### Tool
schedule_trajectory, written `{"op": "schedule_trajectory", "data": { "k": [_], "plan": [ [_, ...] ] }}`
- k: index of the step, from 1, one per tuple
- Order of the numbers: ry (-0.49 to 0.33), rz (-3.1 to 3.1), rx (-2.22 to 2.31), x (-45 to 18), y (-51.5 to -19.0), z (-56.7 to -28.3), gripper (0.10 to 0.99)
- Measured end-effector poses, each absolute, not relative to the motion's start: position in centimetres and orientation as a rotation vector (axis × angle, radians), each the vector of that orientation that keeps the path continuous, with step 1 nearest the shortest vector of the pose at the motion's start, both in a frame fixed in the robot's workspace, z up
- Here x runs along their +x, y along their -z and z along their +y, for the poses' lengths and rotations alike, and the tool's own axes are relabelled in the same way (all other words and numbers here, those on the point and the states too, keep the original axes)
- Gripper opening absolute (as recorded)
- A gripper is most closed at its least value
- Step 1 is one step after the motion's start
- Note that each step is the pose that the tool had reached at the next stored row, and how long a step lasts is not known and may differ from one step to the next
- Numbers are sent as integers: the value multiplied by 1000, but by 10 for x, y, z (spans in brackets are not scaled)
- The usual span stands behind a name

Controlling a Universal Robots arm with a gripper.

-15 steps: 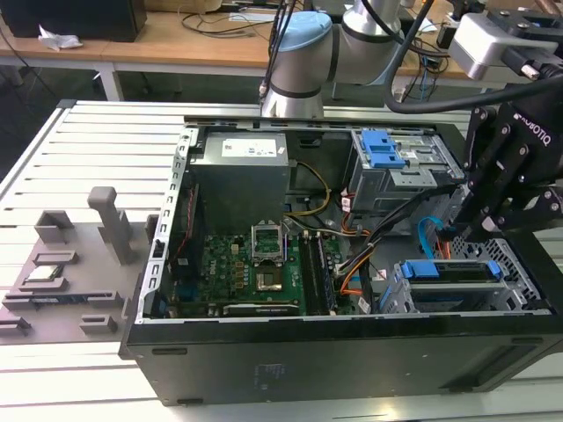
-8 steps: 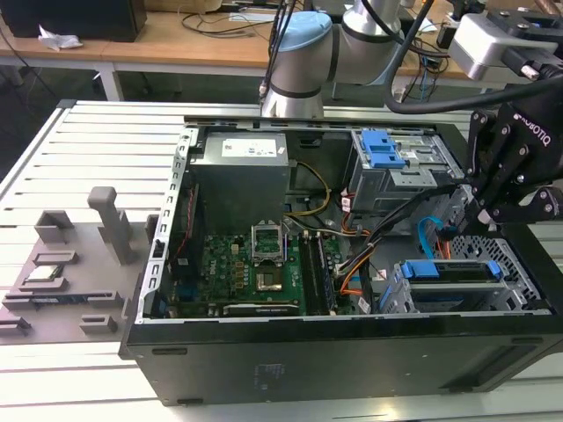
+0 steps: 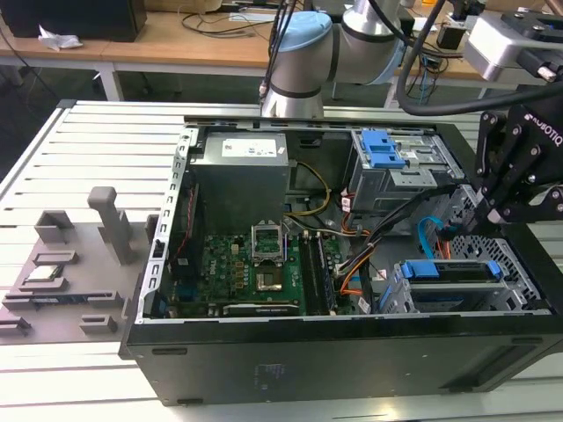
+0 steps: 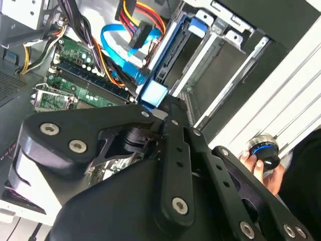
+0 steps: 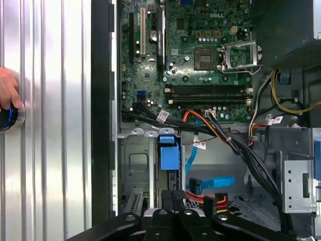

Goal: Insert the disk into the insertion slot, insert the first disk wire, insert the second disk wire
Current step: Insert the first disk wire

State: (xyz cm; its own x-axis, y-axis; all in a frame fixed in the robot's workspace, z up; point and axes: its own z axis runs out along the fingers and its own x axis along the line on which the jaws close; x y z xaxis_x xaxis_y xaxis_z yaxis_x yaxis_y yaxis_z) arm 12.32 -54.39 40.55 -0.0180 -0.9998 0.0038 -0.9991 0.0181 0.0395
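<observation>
The disk (image 3: 449, 283) stands edge-up in its blue carrier (image 5: 168, 153) inside the insertion slot (image 3: 519, 264), a grey perforated cage at the exterior view's right. My gripper (image 3: 491, 211) hangs just above the carrier's end. In both wrist views its black fingers (image 5: 165, 201) meet over the carrier's edge (image 4: 153, 93), shut, with nothing seen between them. The second disk wire (image 5: 193, 163), light blue, loops beside the cage, and its plug (image 5: 215, 183) lies loose. The orange-red-black wire bundle (image 5: 200, 197) lies next to it, its plug (image 4: 140, 32) hanging free.
A motherboard (image 3: 255, 264), a grey power supply (image 3: 242, 171) and a taller bay with blue latches (image 3: 383, 149) share the open case. A grey fixture (image 3: 62, 264) sits at the exterior view's left. A hand (image 5: 7, 90) holds a blue-ringed knob (image 4: 263, 149) outside the case.
</observation>
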Motion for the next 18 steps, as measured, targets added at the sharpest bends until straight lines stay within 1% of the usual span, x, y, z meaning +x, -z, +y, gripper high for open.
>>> {"op": "schedule_trajectory", "data": {
  "k": [4,7,18],
  "plan": [
    [37,-2218,2178,130,-402,-534,106],
    [22,-2212,2171,138,-392,-516,106],
    [0,-2202,2160,147,-372,-495,106]
  ]
}}
